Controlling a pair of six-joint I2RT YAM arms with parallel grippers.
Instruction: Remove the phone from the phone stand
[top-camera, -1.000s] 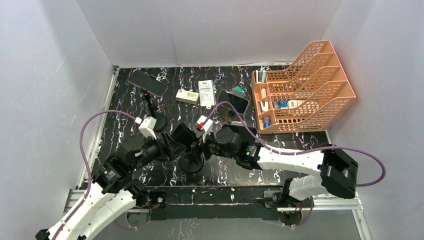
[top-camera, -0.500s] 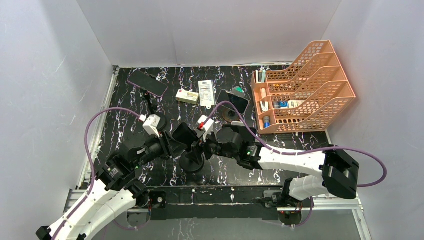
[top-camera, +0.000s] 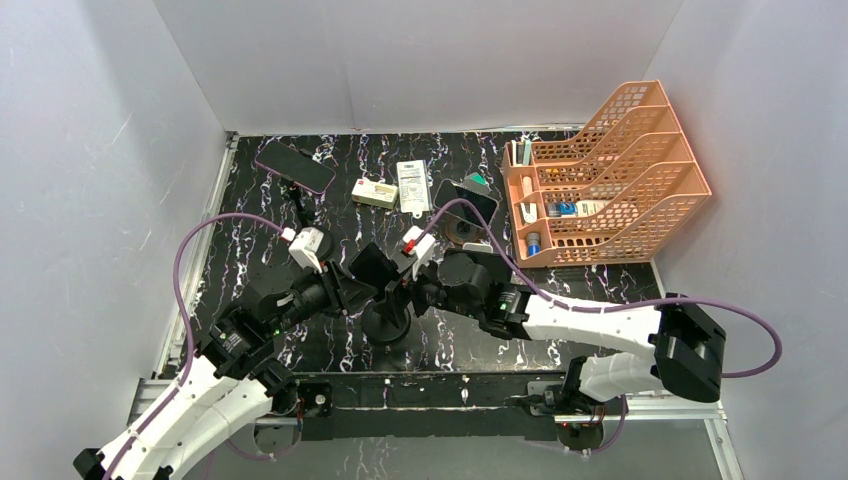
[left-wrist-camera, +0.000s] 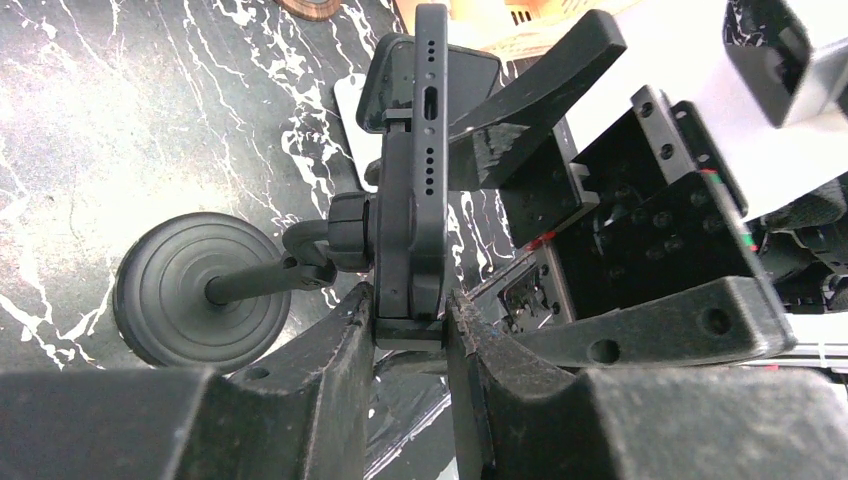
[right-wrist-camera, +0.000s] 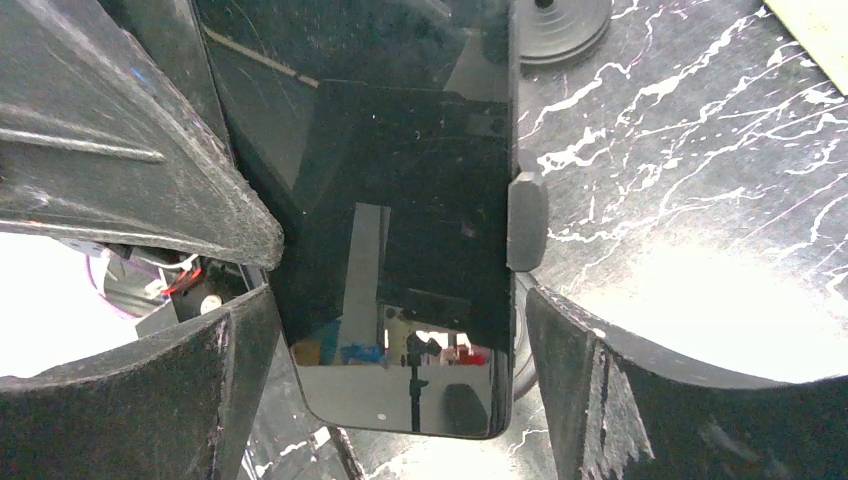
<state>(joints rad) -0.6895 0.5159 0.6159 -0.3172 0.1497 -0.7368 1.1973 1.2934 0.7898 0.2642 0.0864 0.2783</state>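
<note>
A black phone (top-camera: 372, 267) sits in the cradle of a black phone stand with a round base (top-camera: 385, 324) at the table's middle front. In the left wrist view the phone (left-wrist-camera: 425, 150) is edge-on, with the stand's base (left-wrist-camera: 195, 290) to its left. My left gripper (left-wrist-camera: 410, 318) is shut on the cradle's bottom lip, with the phone's edge in it. My right gripper (right-wrist-camera: 400, 385) is open. Its fingers (right-wrist-camera: 585, 380) straddle the lower end of the phone's screen (right-wrist-camera: 400, 200) with gaps on both sides. The cradle's side clamp (right-wrist-camera: 527, 220) holds the phone's edge.
A second phone on a stand (top-camera: 295, 166) is at the back left, and a third (top-camera: 467, 203) stands near an orange file rack (top-camera: 610, 165) at the right. Two small boxes (top-camera: 375, 192) (top-camera: 412, 185) lie at the back middle. The grey walls are close at the back, left and right.
My left arm has shifted a little right, closer against the stand. My right arm has barely moved. The phone stays in the cradle.
</note>
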